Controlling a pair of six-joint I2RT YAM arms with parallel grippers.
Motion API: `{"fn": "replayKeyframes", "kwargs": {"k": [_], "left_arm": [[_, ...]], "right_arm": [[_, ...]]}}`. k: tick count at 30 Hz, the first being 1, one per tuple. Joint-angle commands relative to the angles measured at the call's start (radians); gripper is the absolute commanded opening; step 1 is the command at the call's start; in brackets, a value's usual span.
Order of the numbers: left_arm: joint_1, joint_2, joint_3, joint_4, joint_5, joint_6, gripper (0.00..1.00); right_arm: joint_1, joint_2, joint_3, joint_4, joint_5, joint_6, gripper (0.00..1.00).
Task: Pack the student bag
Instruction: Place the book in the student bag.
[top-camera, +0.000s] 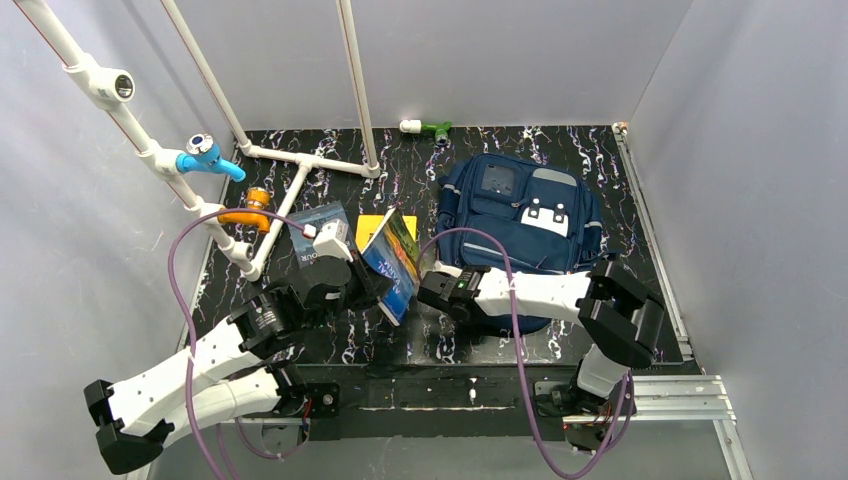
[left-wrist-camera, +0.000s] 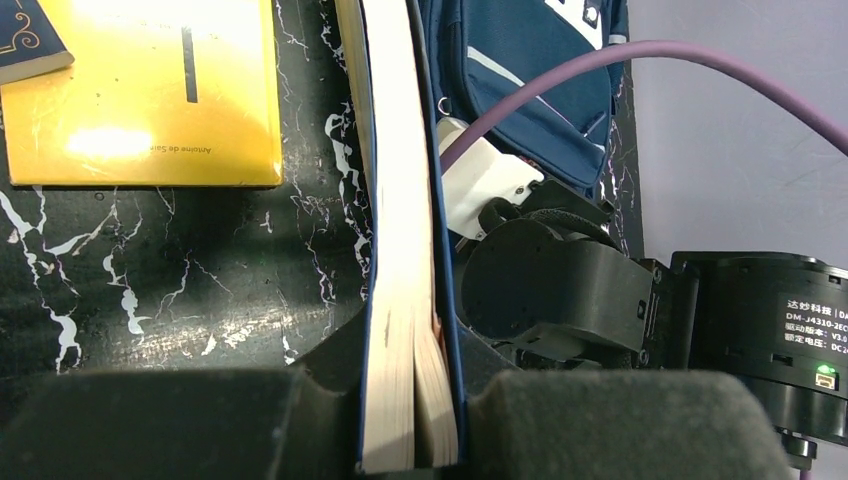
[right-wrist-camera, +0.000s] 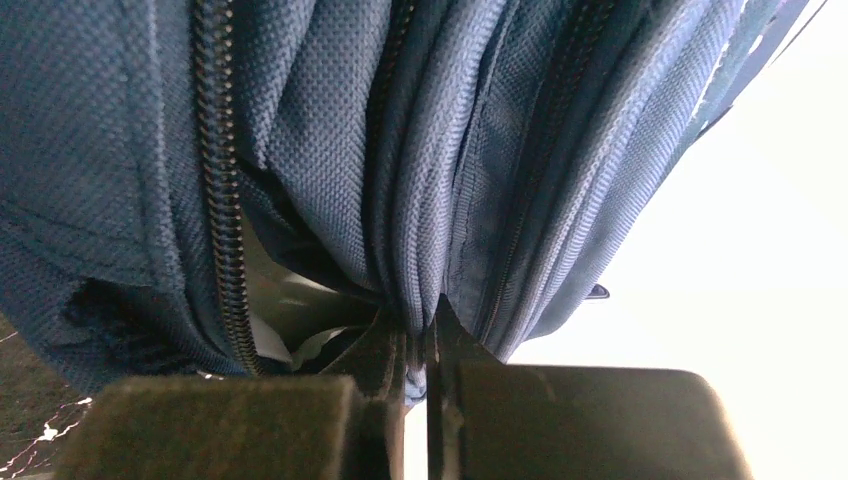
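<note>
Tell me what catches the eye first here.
The navy bag sits right of centre in the overhead view, with the right pincer shut on a fold of its near edge. Just left of it, the left pincer holds a blue book up on edge; a yellow book lies flat behind.

Yellow book: small cover print reads "Antoine de Sain…", the rest glared out. Black motor housing: white label reads "达妙科技", "DM-J4310-2EC", "V3.0", cropped at the frame edge.
</note>
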Motion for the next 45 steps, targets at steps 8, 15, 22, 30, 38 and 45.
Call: {"fn": "replayKeyframes", "kwargs": {"k": [8,15,22,30,38,45], "left_arm": [[0.005,-0.043,-0.020,0.051,0.011,-0.081,0.00],[0.005,-0.017,-0.037,0.118,0.073,-0.161,0.00],[0.006,0.103,-0.066,0.338,0.260,-0.258,0.00],[0.032,0.287,-0.074,0.510,0.342,-0.315,0.00],[0.057,0.581,0.188,0.499,0.399,-0.135,0.00],[0.091,0.751,0.417,0.488,0.428,-0.004,0.00]], "right_arm": [[0.002,-0.326,0.136,0.055,0.147,0.088,0.01],[0.001,-0.528,0.189,0.188,0.107,0.122,0.01],[-0.001,-0.479,0.242,0.189,0.104,0.154,0.01],[-0.001,-0.466,0.291,0.155,0.148,0.205,0.01],[-0.001,-0.546,0.300,0.063,0.174,0.274,0.01],[-0.001,-0.616,0.296,0.010,0.160,0.389,0.01]]}}
